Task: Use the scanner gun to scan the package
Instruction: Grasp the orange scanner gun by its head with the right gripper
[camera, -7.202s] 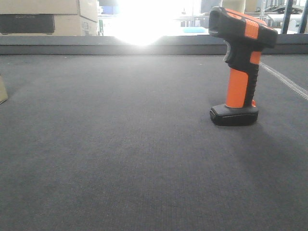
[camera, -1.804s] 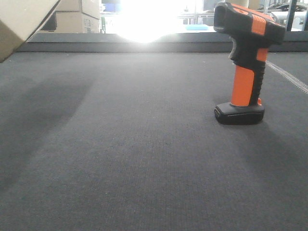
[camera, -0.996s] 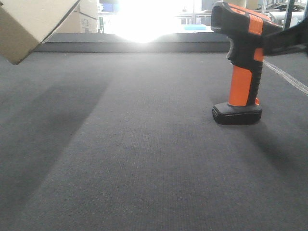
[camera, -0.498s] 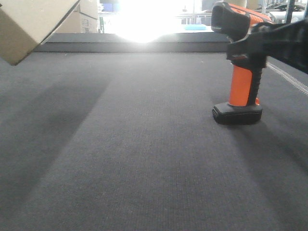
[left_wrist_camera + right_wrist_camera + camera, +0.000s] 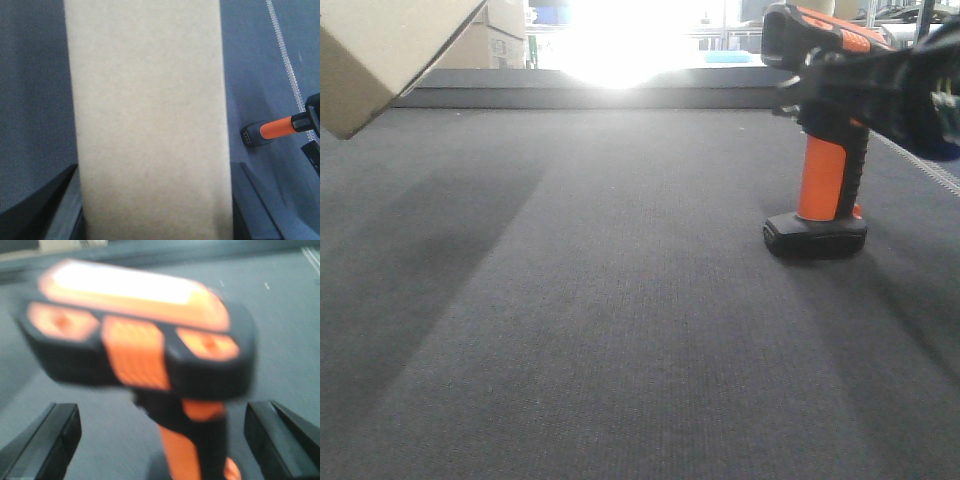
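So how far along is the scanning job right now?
Done: the left tool holds the package clear of the mat. In hand: the right tool is open around the scanner gun, which stands on its foot. To do: grip it, lift, aim at the package and scan.

The left tool (image 5: 155,205) clamps the package (image 5: 150,100) between its fingers (image 5: 35,205). The right tool (image 5: 162,435) stands wide apart, blurred in the front view.
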{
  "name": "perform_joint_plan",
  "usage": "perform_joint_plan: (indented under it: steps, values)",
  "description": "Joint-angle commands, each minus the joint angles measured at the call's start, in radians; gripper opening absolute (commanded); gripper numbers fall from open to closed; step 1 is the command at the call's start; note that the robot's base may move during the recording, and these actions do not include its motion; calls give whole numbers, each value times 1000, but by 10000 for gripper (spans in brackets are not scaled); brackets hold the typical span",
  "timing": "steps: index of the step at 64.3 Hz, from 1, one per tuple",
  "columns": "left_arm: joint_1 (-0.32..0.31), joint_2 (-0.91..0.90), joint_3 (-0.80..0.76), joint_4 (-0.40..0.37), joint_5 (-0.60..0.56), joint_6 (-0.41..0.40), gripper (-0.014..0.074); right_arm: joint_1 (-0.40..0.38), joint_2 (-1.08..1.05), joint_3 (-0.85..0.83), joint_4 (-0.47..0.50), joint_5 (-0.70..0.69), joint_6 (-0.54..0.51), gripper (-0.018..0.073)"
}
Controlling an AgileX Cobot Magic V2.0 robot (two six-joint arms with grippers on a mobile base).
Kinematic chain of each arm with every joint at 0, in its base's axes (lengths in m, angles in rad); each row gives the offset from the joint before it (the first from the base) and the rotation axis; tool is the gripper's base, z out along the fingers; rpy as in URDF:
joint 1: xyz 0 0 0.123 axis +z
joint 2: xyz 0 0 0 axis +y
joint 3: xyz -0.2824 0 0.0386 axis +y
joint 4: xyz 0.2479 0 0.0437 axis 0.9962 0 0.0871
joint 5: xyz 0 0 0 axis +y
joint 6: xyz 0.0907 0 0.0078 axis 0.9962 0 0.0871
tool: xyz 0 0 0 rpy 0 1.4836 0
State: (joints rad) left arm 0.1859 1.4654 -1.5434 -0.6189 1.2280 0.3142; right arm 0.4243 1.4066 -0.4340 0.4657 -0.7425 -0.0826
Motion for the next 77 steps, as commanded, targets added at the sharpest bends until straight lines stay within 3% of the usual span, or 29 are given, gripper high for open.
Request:
perform_joint_plan:
  steps: [1,14,29,77]
  values:
    - [-6,-12,-4,-19,-7,-7,-111,6,14,-16,9,-32,-1,570]
    - [-6,-12,-4,0,-7,-7,-111,6,69,-24,103,-52,-1,570]
    - [-6,-12,-4,22,-7,-7,-111,6,87,-26,101,-124,-1,570]
    - [-6,-12,74,22,-7,-7,-111,6,170,-114,110,-129,-1,570]
